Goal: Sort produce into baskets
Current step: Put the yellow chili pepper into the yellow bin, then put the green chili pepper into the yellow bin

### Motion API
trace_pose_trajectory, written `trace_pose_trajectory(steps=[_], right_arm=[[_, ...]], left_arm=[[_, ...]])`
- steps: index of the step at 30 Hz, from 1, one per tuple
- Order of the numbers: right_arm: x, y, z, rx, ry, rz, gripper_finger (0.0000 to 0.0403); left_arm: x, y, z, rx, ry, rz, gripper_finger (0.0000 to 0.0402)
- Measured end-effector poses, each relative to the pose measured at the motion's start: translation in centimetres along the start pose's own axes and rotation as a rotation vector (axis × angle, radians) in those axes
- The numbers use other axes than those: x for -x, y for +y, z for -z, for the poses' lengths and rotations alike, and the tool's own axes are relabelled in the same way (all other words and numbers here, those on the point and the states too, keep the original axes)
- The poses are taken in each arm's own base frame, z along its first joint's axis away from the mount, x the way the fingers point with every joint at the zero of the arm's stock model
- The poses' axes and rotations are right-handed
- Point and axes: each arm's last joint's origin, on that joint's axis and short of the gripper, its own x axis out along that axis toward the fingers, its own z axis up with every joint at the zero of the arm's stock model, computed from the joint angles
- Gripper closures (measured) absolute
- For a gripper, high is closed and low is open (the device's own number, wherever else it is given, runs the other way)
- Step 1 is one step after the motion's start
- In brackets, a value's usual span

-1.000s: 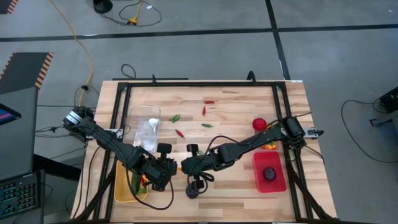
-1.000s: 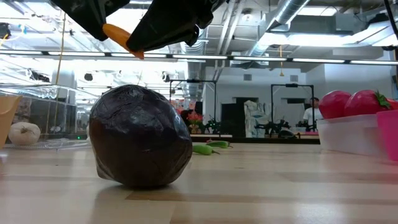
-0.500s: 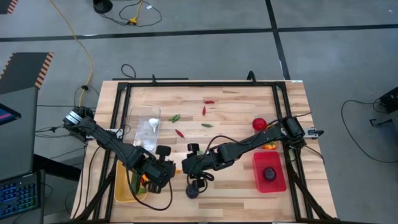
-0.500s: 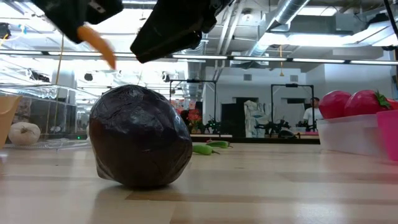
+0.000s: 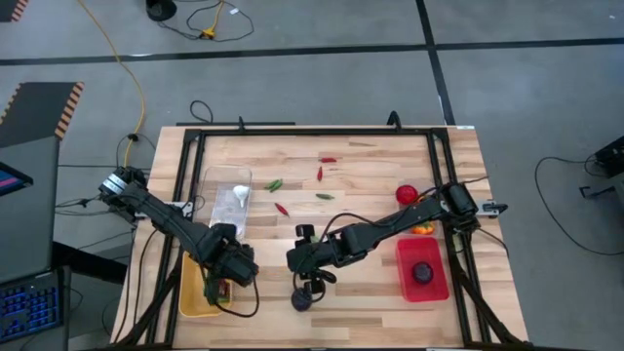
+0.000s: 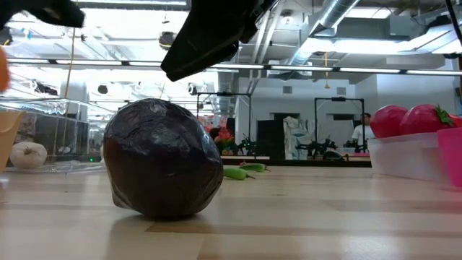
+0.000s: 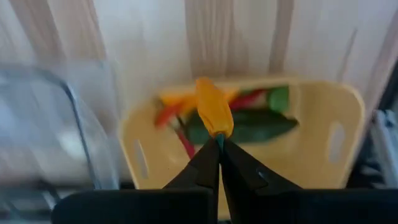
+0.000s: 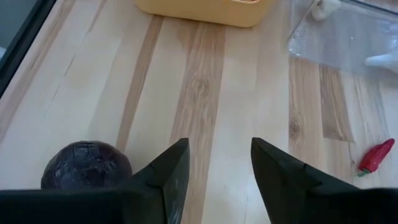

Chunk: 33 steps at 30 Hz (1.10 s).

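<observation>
My left gripper [image 7: 218, 144] is shut on an orange chilli [image 7: 213, 111] and points down over the yellow basket [image 7: 323, 124], which holds red, green and orange chillies. In the high view this gripper [image 5: 222, 283] is at the table's near left. My right gripper [image 8: 214, 163] stands open above the bare table, holding nothing. A dark purple round [image 8: 86, 165] rests on the wood beside it, also seen near the front edge [image 5: 302, 300] and large in the low view [image 6: 162, 159]. My left gripper pinches the orange chilli by its thin stem end [image 7: 219, 135] between the tips of its two fingers. The fingers come from above, pointing down. The chilli hangs below them, lifted clear above the yellow basket.
A clear basket [image 5: 226, 200] with white garlic lies beyond the yellow one. The red basket [image 5: 434, 288] at the near right holds a purple round. A tomato [image 5: 407, 194], an orange pepper [image 5: 422, 230] and loose chillies [image 5: 282, 208] lie on the far half.
My left gripper has drawn away from my right gripper toward the table's left edge, tipping to point down, and now hangs over the yellow basket. The orange chilli, which was between the two grippers, has gone with it. My right gripper has stayed in place.
</observation>
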Motion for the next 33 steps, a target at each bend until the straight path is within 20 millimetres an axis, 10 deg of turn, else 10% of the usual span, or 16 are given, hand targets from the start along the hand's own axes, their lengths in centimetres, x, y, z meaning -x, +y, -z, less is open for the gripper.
trace_pose_trajectory(steps=[9, 33], right_arm=[[0.0, -0.4, 0.7, -0.051, 0.076, 0.012, 0.0205], [-2.2, -5.1, 7.1, -0.249, 0.382, 0.131, 0.0205]], left_arm=[[-0.1, 0.1, 0.9, 0.258, 0.131, 0.025, 0.04], [-0.1, 0.2, 0.3, 0.267, -0.006, -0.073, 0.0272]])
